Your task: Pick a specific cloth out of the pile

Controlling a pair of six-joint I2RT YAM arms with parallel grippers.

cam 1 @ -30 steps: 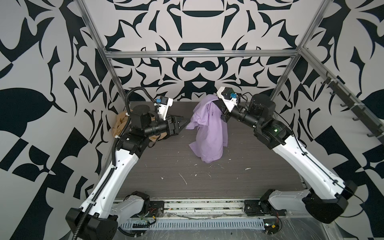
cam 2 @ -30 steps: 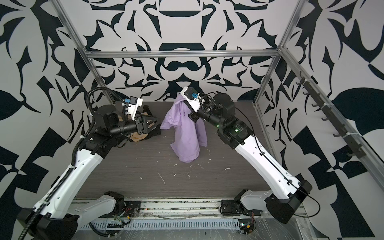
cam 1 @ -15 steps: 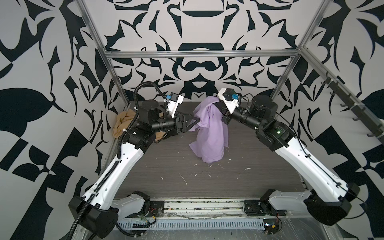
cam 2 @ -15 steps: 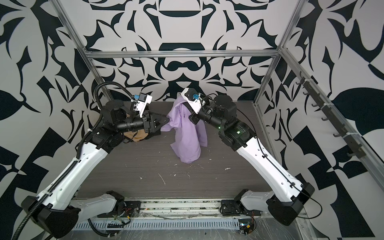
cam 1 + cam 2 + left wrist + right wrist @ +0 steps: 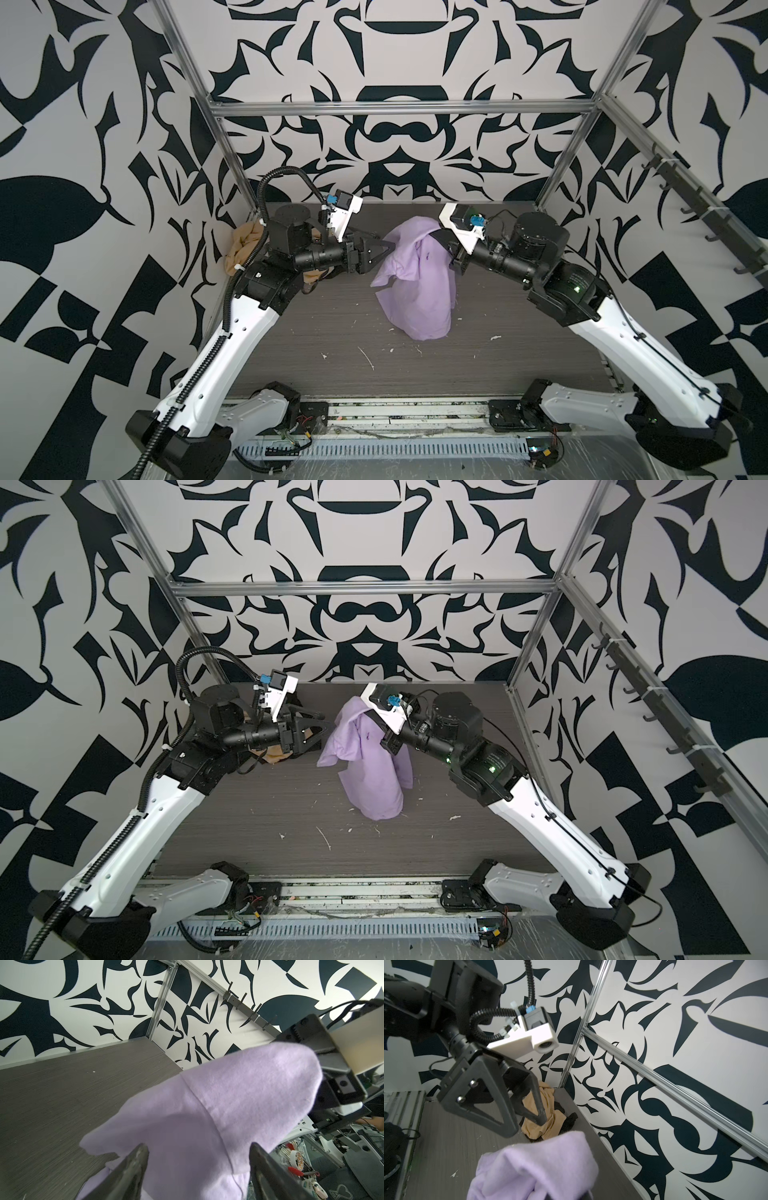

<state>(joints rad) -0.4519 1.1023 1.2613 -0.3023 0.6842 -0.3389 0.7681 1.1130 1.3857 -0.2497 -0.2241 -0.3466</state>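
Left fingers (image 5: 129, 1172) advanced, spread wide at lavender cloth (image 5: 419, 299); right fingers (image 5: 374, 720) pinch draped top.

Left arm (image 5: 245, 332) and right arm (image 5: 648, 361): white shells, black joints. Ribbed black conduit (image 5: 226, 303) lines the left. Left gripper (image 5: 526, 1126): black triangular jaws, two silver screws (image 5: 473, 1083).

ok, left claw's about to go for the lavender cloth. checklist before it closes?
1. The right claw shut on the cloth: ok.
2. The left claw open: ok.
3. Cloth lined up with left claw's gap: ok.
4. Fabric deep enough between its fingers: cannot tell.
5. Cloth apart from the pile: ok.
6. Cloth off the table: not ok, lower end seems to rest there.
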